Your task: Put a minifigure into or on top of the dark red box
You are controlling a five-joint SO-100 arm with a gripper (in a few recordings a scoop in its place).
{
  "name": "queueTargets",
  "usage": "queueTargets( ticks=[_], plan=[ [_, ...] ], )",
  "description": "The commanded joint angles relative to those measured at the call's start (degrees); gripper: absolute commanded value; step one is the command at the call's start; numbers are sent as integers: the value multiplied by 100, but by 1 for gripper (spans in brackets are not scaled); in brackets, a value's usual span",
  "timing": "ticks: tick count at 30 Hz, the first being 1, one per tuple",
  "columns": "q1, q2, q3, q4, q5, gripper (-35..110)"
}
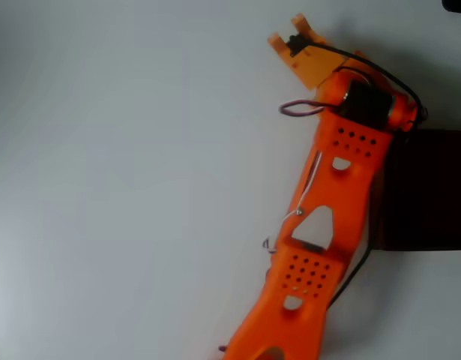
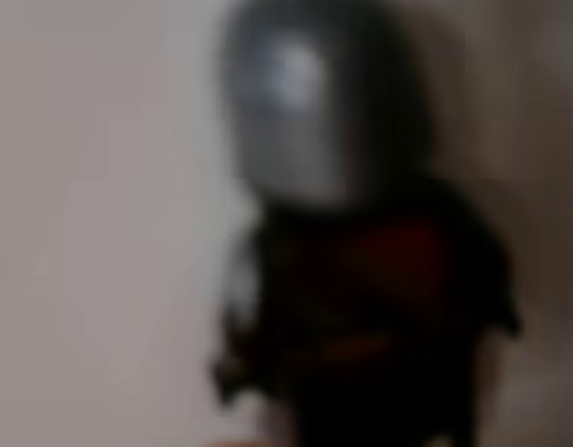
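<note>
Surface (image 1: 125,187) of pale grey-white colour is seen across the overhead view, and nothing more of the room can be made out. Over it the orange arm (image 1: 320,240) is stretched from the bottom edge up toward the top right, with black cables running along it. The dark red box (image 1: 429,191) is found at the right edge of that view, just beside the arm, and its left part is covered by the arm; only a very dark area with a reddish tone is visible, so its walls cannot be told apart from its inside.

The gripper (image 1: 296,34) is placed near the top of the overhead view, above the box as the picture shows it and a little to the left of it. The fingers are partly spread.

The minifigure (image 2: 351,242) is shown very close and blurred in the wrist view, upright in the picture, with the pale rounded head above and the dark body below. It is judged to lie directly before the fingers, perhaps already between them, but a grip cannot be confirmed. If it is held, the coming move is judged to be a swing toward the box, down and to the right in the overhead view.
</note>
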Motion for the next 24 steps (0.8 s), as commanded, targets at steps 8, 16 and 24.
queueTargets(
  ticks=[8, 16, 24],
  plan=[
    [-114, 123, 44, -9, 211, 21],
    [18, 88, 220, -9, 255, 21],
    [70, 44, 308, 26, 439, 20]
  ],
)
